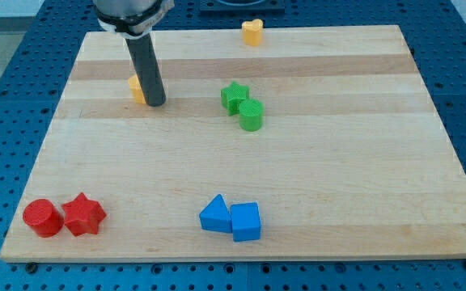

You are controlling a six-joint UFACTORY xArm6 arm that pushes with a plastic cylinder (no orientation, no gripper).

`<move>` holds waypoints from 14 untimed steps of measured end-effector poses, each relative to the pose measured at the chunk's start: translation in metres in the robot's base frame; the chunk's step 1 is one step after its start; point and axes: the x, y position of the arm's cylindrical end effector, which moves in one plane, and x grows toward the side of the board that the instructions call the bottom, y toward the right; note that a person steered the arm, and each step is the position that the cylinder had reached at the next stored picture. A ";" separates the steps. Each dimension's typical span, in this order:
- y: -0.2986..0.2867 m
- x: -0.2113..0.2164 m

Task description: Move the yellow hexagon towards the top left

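Note:
The yellow hexagon (pixel 137 88) lies in the upper left part of the wooden board (pixel 338 162), mostly hidden behind my rod. My tip (pixel 155 103) rests on the board right against the hexagon's right side, at the view's lower right of it. Only the hexagon's left edge shows.
A yellow heart-like block (pixel 252 31) sits at the board's top edge. A green star (pixel 235 96) touches a green cylinder (pixel 251 115) near the middle. A red cylinder (pixel 42 217) and red star (pixel 83 215) lie bottom left. A blue triangle (pixel 214 215) and blue block (pixel 246 221) lie bottom centre.

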 end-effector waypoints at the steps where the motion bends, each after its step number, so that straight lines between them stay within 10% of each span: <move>1: -0.016 -0.014; 14: -0.034 -0.122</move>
